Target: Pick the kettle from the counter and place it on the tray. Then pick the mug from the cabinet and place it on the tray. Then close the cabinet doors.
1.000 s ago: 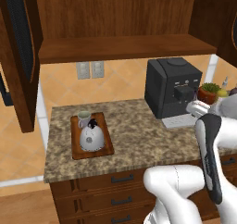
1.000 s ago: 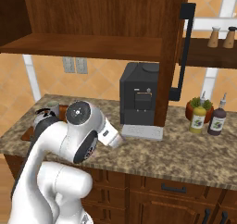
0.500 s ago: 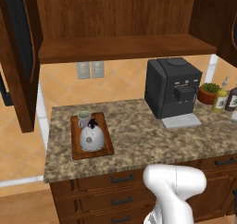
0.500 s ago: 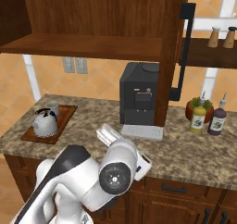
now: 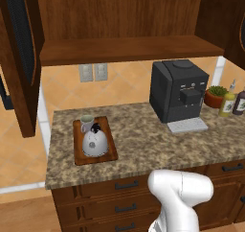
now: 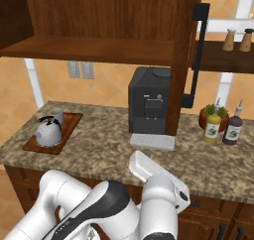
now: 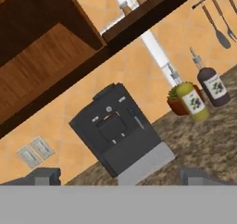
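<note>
The silver-grey kettle (image 5: 94, 143) (image 6: 47, 132) stands on the reddish-brown tray (image 5: 109, 152) (image 6: 70, 120) at the left end of the granite counter (image 5: 143, 145) (image 6: 109, 147). The pale mug (image 5: 86, 123) (image 6: 57, 115) sits on the tray just behind the kettle. Above, the cabinet (image 5: 129, 49) (image 6: 94, 48) stands with both doors swung out: the left door (image 5: 19, 58) and the right door (image 5: 225, 20) (image 6: 184, 60). My gripper (image 7: 121, 177) is open and holds nothing. It faces the counter's right half from low down, well away from the tray.
A black coffee machine (image 5: 179, 90) (image 6: 149, 106) (image 7: 118, 133) stands mid-counter. A red plant pot (image 5: 217, 96) and two bottles (image 6: 212, 125) (image 7: 193, 102) are at the right end. Shakers (image 6: 228, 39) sit on a side shelf. My white arm (image 6: 149, 184) is folded low before the drawers.
The arm has dropped from in front of the coffee machine to below the counter's edge. The tray, kettle, mug and doors have not moved. The gripper stayed open.
</note>
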